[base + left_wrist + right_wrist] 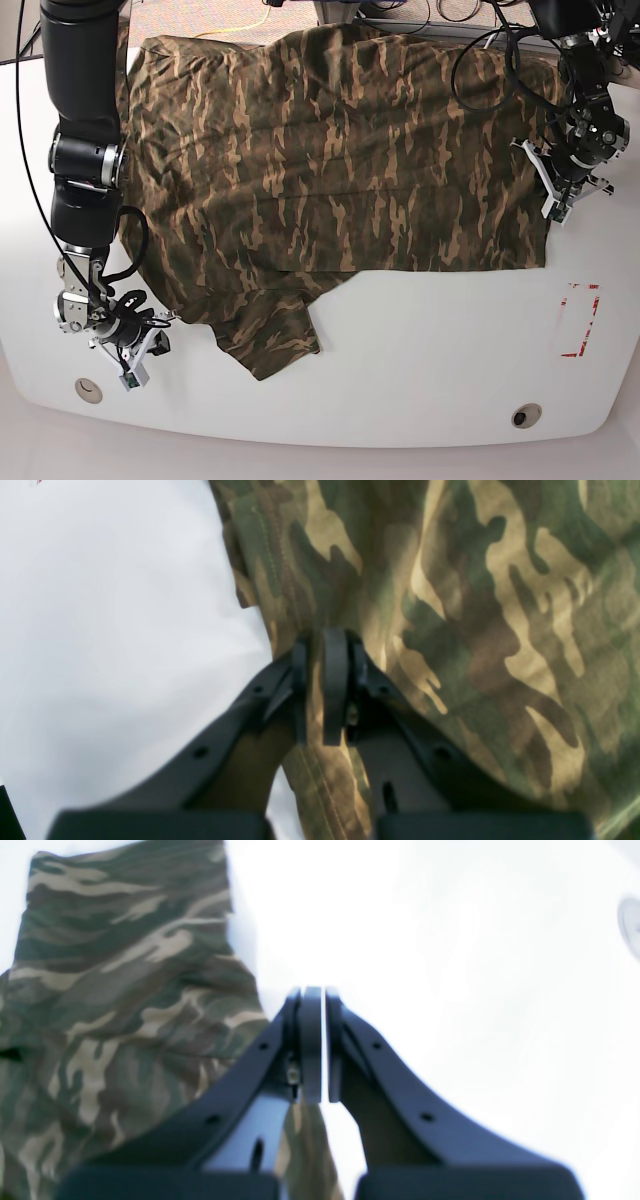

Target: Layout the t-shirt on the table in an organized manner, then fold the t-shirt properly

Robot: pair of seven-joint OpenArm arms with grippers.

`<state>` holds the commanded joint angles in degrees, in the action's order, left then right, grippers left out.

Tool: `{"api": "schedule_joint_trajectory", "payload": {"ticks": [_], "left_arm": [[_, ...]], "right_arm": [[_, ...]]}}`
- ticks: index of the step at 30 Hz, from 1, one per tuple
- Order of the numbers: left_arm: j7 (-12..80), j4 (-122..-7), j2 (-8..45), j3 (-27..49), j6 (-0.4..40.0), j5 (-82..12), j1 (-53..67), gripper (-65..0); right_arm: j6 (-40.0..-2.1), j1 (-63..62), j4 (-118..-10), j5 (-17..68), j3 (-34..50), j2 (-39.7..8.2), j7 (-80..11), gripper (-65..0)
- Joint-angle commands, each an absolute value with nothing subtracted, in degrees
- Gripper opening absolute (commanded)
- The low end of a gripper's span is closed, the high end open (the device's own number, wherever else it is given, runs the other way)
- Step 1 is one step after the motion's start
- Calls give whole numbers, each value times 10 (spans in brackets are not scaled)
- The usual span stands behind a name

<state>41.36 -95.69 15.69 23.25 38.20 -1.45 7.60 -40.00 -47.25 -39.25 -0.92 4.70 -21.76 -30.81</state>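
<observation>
on the white counter (420, 350) the t-shirt (340, 160) lies spread over the far half, one sleeve folded down toward the near edge, well left of the red tape rectangle (580, 320). the left hand (325, 680) hovers empty just above the t-shirt's stitched edge at the side nearest the red tape rectangle. the right hand (315, 1040) hangs over bare counter just beside the sleeve, its pads pressed almost together with no cloth seen between them. the cloth is judged light, limp and prone to bunching; it gives no stiffness of its own. take hold at hems and seams, where doubled fabric slips less, and pull flat along the counter.
</observation>
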Motion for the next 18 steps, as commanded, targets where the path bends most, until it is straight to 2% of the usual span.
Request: {"api": "schedule_joint_trajectory", "payload": {"ticks": [4, 7, 11, 18], "left_arm": [[410, -1019, 156, 236, 382, -17, 91, -628], [410, -1055, 154, 236, 382, -17, 94, -628], [410, -1068, 143, 236, 382, -17, 92, -628], [410, -1069, 132, 235, 382, -17, 91, -628]], "right_arm": [[-400, -403, -548, 43, 48, -218, -428, -642], [-400, -340, -660, 74, 48, -219, -480, -642], [-400, -269, -781, 88, 48, -213, -521, -642], [-400, -143, -938, 85, 86, -166, -564, -642]]}}
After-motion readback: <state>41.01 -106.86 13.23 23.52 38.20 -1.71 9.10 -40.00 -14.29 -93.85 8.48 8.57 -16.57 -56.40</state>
